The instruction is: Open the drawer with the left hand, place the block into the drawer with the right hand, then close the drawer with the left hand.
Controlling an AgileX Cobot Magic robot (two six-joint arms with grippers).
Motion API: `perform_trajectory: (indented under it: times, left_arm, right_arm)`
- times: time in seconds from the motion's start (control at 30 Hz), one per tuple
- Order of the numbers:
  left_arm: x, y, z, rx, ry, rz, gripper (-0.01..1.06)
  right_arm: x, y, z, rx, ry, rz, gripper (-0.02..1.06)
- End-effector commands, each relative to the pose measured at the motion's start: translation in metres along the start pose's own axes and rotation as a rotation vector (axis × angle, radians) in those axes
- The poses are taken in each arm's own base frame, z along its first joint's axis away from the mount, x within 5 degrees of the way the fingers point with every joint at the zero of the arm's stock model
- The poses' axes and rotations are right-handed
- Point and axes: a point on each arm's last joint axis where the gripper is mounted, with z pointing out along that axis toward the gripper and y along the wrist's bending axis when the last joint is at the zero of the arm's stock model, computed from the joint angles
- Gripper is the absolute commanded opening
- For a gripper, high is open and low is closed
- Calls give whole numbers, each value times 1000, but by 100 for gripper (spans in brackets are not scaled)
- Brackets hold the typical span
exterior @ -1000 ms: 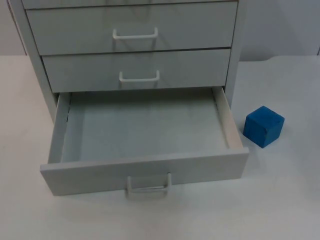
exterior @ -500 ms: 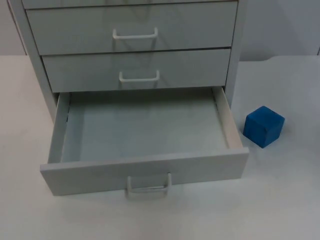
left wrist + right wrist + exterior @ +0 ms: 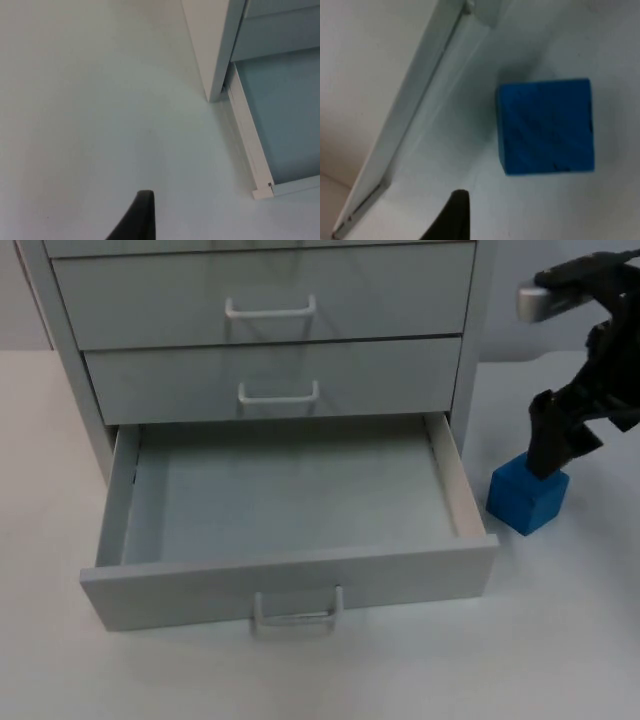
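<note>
Soft even light; faint shadows; right wrist view blurred.

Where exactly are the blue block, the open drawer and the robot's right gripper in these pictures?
blue block (image 3: 527, 498): top view, on its front left face.
open drawer (image 3: 290, 585): top view, on its front panel above the handle.
right gripper (image 3: 562, 435): top view, at its black tips just above the block.
</note>
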Motion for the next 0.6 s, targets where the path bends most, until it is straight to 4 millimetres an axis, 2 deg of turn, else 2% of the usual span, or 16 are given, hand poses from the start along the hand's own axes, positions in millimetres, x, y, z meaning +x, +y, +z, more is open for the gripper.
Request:
perform_trajectory:
  times: [0.0, 0.07, 0.17, 0.43, 0.57]
  left_arm:
    - [1, 1, -1, -4, -11, -2, 105]
    - [1, 1, -1, -4, -11, -2, 105]
    - [1, 1, -1, -4, -11, -2, 105]
    - [1, 1, -1, -4, -11, -2, 105]
    - [1, 1, -1, -4, -11, -2, 105]
  right_arm:
    - [-6, 4, 5, 6, -23, -44, 96]
    - [-7, 7, 7, 6, -28, -64, 96]
    - [-9, 13, 22, 2, -24, -92, 96]
    - [-3, 15, 52, -12, 15, -88, 95]
    - [-2, 15, 64, -13, 20, -87, 87]
